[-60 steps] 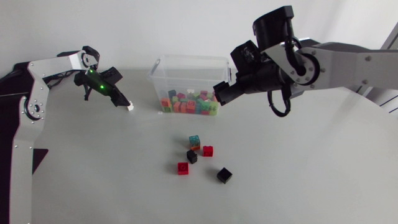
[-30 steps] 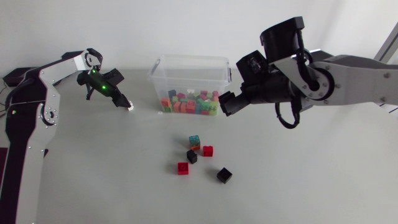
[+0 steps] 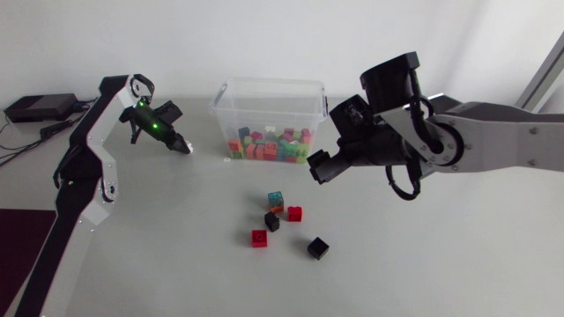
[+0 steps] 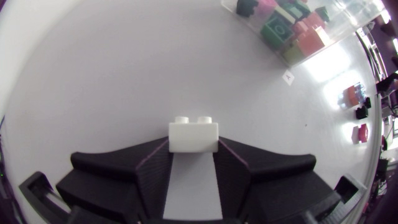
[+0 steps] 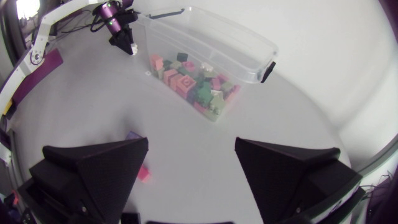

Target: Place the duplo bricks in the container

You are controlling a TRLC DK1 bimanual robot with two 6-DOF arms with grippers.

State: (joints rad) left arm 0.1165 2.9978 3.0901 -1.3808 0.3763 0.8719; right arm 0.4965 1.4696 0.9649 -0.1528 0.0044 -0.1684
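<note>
My left gripper (image 3: 182, 147) is shut on a white duplo brick (image 4: 194, 135), which sits studs forward between its fingertips, left of the clear container (image 3: 269, 86). The container (image 5: 214, 38) holds several coloured bricks (image 3: 269, 146). On the table in front of it lie loose bricks: a teal one (image 3: 276, 199), two red ones (image 3: 294, 212) (image 3: 259, 238) and two black ones (image 3: 272, 221) (image 3: 317, 247). My right gripper (image 3: 319, 167) hangs above the table beside the container's right front corner, open, with nothing between its fingers (image 5: 102, 165).
A small white tag (image 3: 226, 159) lies on the table by the container's left front corner. A flat black box with cables (image 3: 37, 107) sits at the far left. Bare table stretches in front of the loose bricks and to the right.
My left gripper has shut on the white brick while its arm swung further into view. My right gripper has dropped lower, toward the table in front of the container.
</note>
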